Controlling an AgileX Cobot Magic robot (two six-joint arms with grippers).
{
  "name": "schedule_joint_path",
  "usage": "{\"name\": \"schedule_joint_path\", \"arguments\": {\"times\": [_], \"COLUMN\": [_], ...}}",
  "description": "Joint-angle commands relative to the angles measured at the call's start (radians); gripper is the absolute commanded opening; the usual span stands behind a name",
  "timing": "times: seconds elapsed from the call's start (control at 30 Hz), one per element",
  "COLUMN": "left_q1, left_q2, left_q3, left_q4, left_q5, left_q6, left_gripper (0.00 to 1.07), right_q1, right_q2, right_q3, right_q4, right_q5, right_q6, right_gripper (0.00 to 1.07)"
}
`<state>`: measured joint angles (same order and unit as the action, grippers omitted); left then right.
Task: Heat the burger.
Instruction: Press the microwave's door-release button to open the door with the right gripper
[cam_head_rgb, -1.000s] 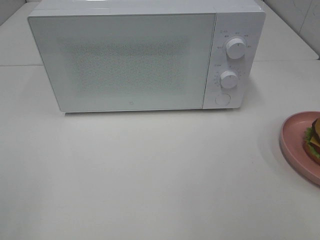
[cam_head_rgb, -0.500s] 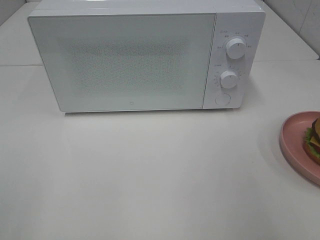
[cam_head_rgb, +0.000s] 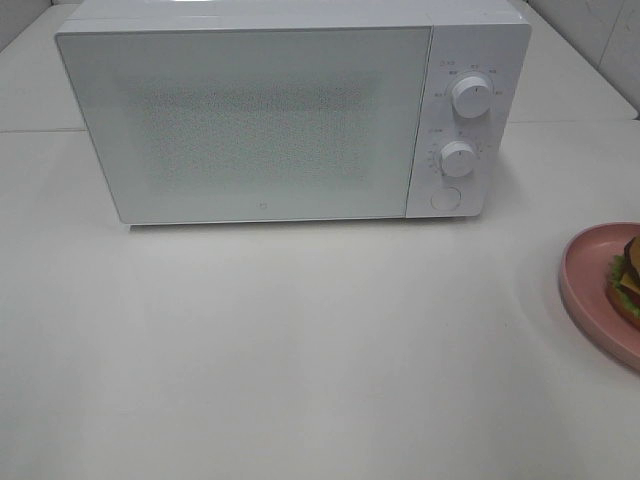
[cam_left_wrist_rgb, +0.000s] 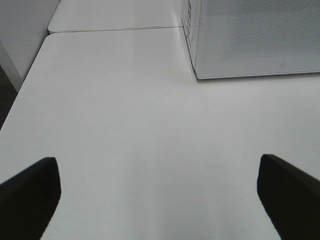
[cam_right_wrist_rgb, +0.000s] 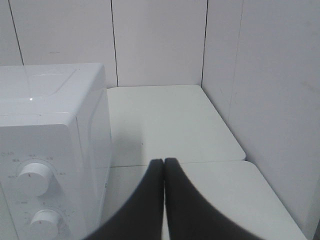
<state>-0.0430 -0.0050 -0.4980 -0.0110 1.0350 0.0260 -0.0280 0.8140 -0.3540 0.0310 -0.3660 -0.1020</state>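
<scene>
The burger (cam_head_rgb: 629, 281) lay on a pink plate (cam_head_rgb: 585, 285) on the white worktop (cam_head_rgb: 300, 350), off the dial end of the microwave (cam_head_rgb: 260, 120) and forward of its front face. Only a sliver of it showed in the high view: a dark bun edge, some green lettuce and a yellow-brown layer, the remainder cut off by the picture's edge, as was the far half of the plate. No view held the burger together with either pincer, so how it lay relative to them could not be told.

The right pincer (cam_right_wrist_rgb: 164, 162) was closed, its two dark fingers (cam_right_wrist_rgb: 150, 200) pressed together with nothing between them. It was raised beside the microwave's dial end, with the wall tiles behind. The left pincer (cam_left_wrist_rgb: 157, 167) stood wide open and empty, its fingertips (cam_left_wrist_rgb: 32, 192) far apart above bare worktop, forward of the microwave's other end.

On the microwave's control panel sat an upper dial (cam_head_rgb: 470, 97), a lower dial (cam_head_rgb: 458, 158) and a round button (cam_head_rgb: 444, 198) beneath them. Small grey marks ringed both dials, but they were too fine to read in any view. A tiny logo (cam_head_rgb: 263, 208) sat low on the door, near its middle, also unreadable. In the left wrist view a sticker with dark print (cam_left_wrist_rgb: 190, 12) showed on the microwave's side wall, blurred beyond reading. The door was shut, and its speckled window let nothing inside be made out.
</scene>
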Motion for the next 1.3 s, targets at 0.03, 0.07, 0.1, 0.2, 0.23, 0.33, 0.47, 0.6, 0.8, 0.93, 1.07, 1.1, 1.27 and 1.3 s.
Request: {"name": "schedule_joint_path", "arguments": {"times": [0.03, 0.07, 0.1, 0.2, 0.23, 0.33, 0.47, 0.6, 0.8, 0.93, 1.07, 1.1, 1.27, 1.3], "left_q1": [-0.003, -0.003, -0.003, -0.003, -0.003, -0.003, -0.003, -0.003, -0.003, -0.003, -0.003, -0.003, -0.003, -0.003], "left_q2": [-0.021, -0.021, -0.021, -0.021, -0.021, -0.021, -0.021, -0.021, -0.021, -0.021, -0.021, -0.021, -0.021, -0.021], "left_q3": [0.002, 0.002, 0.002, 0.002, 0.002, 0.002, 0.002, 0.002, 0.002, 0.002, 0.002, 0.002, 0.002, 0.002], "left_q4": [-0.006, -0.006, -0.006, -0.006, -0.006, -0.006, -0.006, -0.006, -0.006, -0.006, -0.006, -0.006, -0.006, -0.006], "left_q5": [-0.004, -0.004, -0.004, -0.004, -0.004, -0.004, -0.004, -0.004, -0.004, -0.004, -0.004, -0.004, -0.004, -0.004], "left_q6": [-0.007, -0.007, -0.007, -0.007, -0.007, -0.007, -0.007, -0.007, -0.006, -0.006, -0.006, -0.006, -0.006, -0.006], "left_gripper": [1.02, 1.02, 1.02, 1.02, 1.02, 1.02, 1.02, 1.02, 1.02, 1.02, 1.02, 1.02, 1.02, 1.02], "right_q1": [0.002, 0.002, 0.002, 0.002, 0.002, 0.002, 0.002, 0.003, 0.175, 0.410, 0.496, 0.537, 0.560, 0.560], "right_q2": [0.160, 0.225, 0.225, 0.306, 0.325, 0.383, 0.443, 0.477, 0.528, 0.598, 0.652, 0.701, 0.799, 0.840], "right_q3": [0.053, 0.064, 0.064, 0.066, 0.066, 0.066, 0.077, 0.094, 0.123, 0.124, 0.123, 0.123, 0.110, 0.090], "right_q4": [-0.031, -0.043, -0.043, -0.084, -0.103, -0.150, -0.225, -0.265, -0.145, 0.150, 0.302, 0.341, 0.338, 0.318], "right_q5": [-0.254, -0.321, -0.321, -0.390, -0.404, -0.427, -0.468, -0.518, -0.530, -0.545, -0.599, -0.652, -0.735, -0.737], "right_q6": [-0.010, -0.002, -0.002, 0.046, 0.068, 0.167, 0.339, 0.485, 0.596, 0.597, 0.627, 0.697, 0.886, 0.989], "right_gripper": [0.00, 0.00, 0.00, 0.00, 0.00, 0.00, 0.00, 0.00, 0.00, 0.00, 0.00, 0.00, 0.00, 0.00]}}
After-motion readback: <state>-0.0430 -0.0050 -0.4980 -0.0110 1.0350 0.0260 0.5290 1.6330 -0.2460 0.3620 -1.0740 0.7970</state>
